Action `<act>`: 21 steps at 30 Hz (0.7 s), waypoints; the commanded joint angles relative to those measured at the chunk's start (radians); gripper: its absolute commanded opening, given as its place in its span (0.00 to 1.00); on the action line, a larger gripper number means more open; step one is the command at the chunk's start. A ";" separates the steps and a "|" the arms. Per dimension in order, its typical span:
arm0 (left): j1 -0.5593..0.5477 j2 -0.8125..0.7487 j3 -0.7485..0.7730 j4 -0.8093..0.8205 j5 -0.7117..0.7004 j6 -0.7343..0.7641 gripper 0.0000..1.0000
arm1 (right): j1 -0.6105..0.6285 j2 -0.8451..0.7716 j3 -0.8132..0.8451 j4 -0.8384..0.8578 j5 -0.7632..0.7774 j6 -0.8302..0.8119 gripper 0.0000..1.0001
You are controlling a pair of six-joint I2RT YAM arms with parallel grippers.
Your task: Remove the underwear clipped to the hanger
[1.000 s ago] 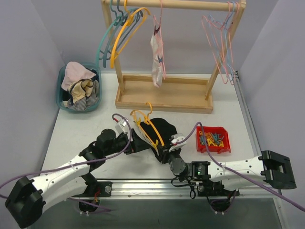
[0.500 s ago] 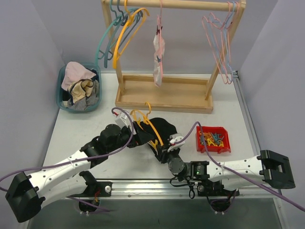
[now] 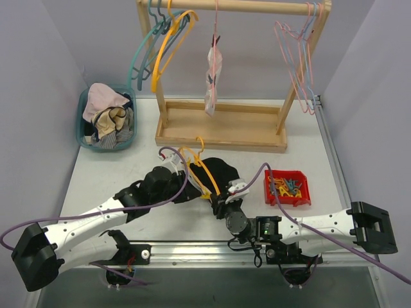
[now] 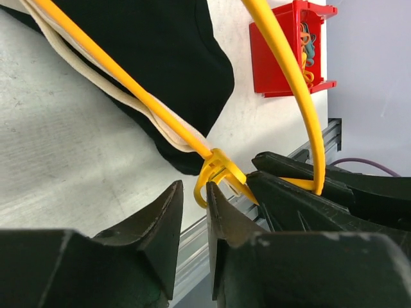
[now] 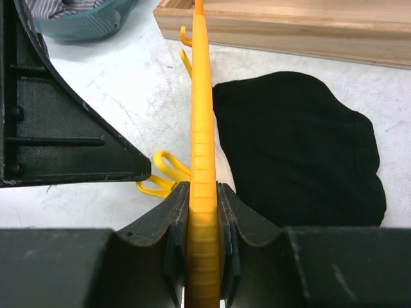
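Observation:
The black underwear hangs from a yellow hanger, fastened by a yellow clip. My right gripper is shut on the hanger's bar, with the black underwear just to its right. My left gripper has its jaws drawn in to a narrow gap, and the clip's loop sits at their tips. In the top view the left gripper meets the right gripper at the hanger's near end. The pale underwear hangs from a pink hanger on the rack.
A wooden rack stands at the back, with teal and yellow hangers on its left and pink ones on its right. A teal basket of clothes sits at the left. A red bin of clips is right of the hanger.
My left arm has stayed at the clip and its jaws have drawn in from wide. The hanging pale underwear has swayed slightly. The right arm has stayed still.

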 commanded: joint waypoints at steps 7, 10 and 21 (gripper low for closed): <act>-0.002 -0.027 -0.064 0.066 0.013 -0.045 0.24 | 0.009 -0.120 0.010 -0.019 0.098 0.106 0.00; -0.019 -0.031 -0.122 0.144 0.025 -0.089 0.21 | 0.007 -0.117 0.009 -0.021 0.102 0.117 0.00; -0.061 -0.276 -0.151 0.042 -0.162 -0.148 0.80 | 0.007 -0.026 0.024 -0.022 0.079 0.100 0.00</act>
